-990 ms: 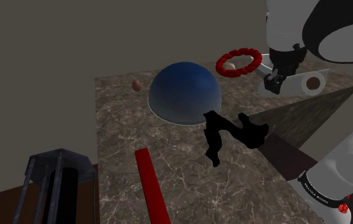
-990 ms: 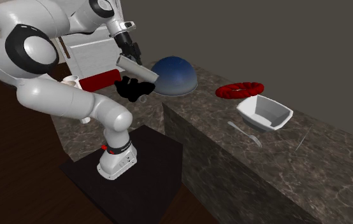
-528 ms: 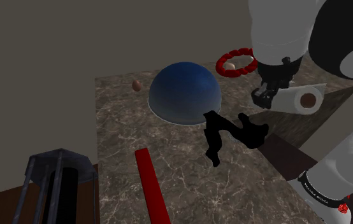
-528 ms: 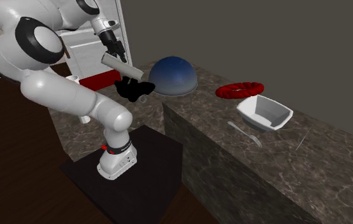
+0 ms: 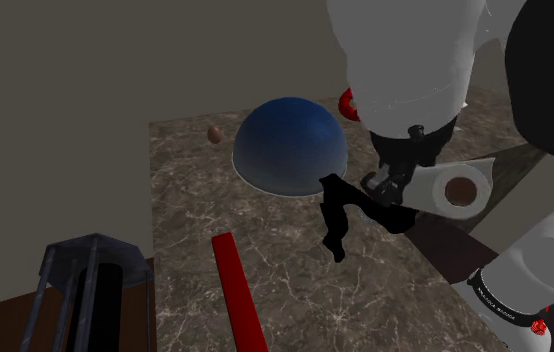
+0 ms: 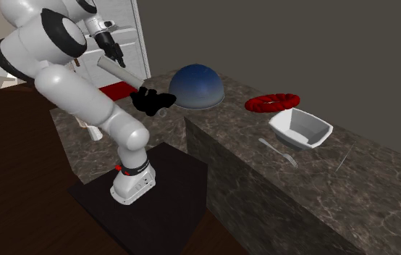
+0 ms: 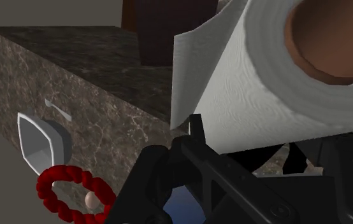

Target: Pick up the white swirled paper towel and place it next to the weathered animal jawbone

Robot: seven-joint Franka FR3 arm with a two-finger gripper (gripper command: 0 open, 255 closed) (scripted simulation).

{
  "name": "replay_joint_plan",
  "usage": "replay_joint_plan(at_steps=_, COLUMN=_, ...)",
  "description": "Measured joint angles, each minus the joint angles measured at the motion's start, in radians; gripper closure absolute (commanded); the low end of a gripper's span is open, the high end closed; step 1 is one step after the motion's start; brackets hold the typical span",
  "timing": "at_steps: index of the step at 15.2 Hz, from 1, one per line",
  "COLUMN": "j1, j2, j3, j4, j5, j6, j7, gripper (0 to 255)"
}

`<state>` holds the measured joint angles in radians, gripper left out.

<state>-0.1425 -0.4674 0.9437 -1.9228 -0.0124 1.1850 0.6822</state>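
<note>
Clamped sideways in the claw (image 5: 390, 184), both black fingers pressed against its sides: the white paper towel (image 5: 447, 190), swirl-embossed, brown core end-on, one loose sheet hanging off the roll. Held up off the tabletop (image 5: 195, 210), not touching it. In the shoulder view, at 3 o'clock from the black jawbone (image 5: 348, 212), just beside it in the picture; in the second exterior view, at 10 o'clock from that bone and above it.

Lying flat on the mottled brown stone, the jawbone, with a blue dome (image 5: 290, 146) at its 11 o'clock, the two nearly touching. At 7 o'clock from the bone, a long red bar (image 5: 241, 298). At 10 o'clock from the dome, a small brown egg-shaped thing (image 5: 214, 133), apart from it. In the second exterior view, at 3 o'clock from the dome, a red beaded ring (image 6: 273, 101), then a white bowl (image 6: 301, 128) at the ring's 5 o'clock and a fork (image 6: 279, 153) at the bowl's 7 o'clock.
</note>
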Motion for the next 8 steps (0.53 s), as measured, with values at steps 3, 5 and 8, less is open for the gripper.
replay_joint_plan(at_steps=3, j1=-0.061, j2=0.11, j3=0.148, j4=0.102, j5=-0.003, j6=-0.025, j7=0.12, gripper=255)
replay_joint_plan(at_steps=5, j1=-0.132, j2=0.218, j3=0.295, j4=0.182, j5=-0.034, j6=-0.048, j7=0.222, gripper=255)
replay_joint_plan(at_steps=8, j1=-0.473, j2=0.187, j3=0.619, j4=0.318, j5=-0.005, j6=-0.098, j7=0.3, gripper=255)
